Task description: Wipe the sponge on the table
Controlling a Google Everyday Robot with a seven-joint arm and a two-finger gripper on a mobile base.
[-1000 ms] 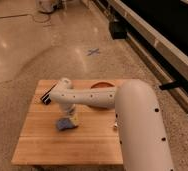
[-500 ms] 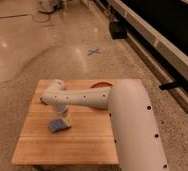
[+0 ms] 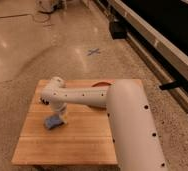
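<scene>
A low rectangular tabletop of light bamboo wood with plank lines (image 3: 79, 145) is seen on a speckled, polished stone floor (image 3: 17, 55). A small light-blue soft sponge (image 3: 51, 122) is found lying flat on the left half of the table, somewhat nearer the back edge than the front, with bare wood all round it.

A thick white robot arm (image 3: 132, 125) is seen entering from the lower right and is stretched leftward across the back part of the table. At its rounded wrist the arm is bent downward, and the gripper (image 3: 60, 116) is pointed down at the tabletop. The gripper is placed at the right-hand upper edge of the sponge and appears to be touching it. How far the claw is open, and whether the sponge is actually held in it, cannot be told, since the end of the tool is hidden under the wrist.

A rounded orange bowl (image 3: 101, 84) is partly seen at the back edge of the table, mostly covered by the arm. A small dark object (image 3: 43, 101) is seen just left of the wrist, on the table. On the floor beyond the table a blue cross mark (image 3: 93, 51) is seen, and farther back a black box (image 3: 118, 31) is set against a long dark wall base.
</scene>
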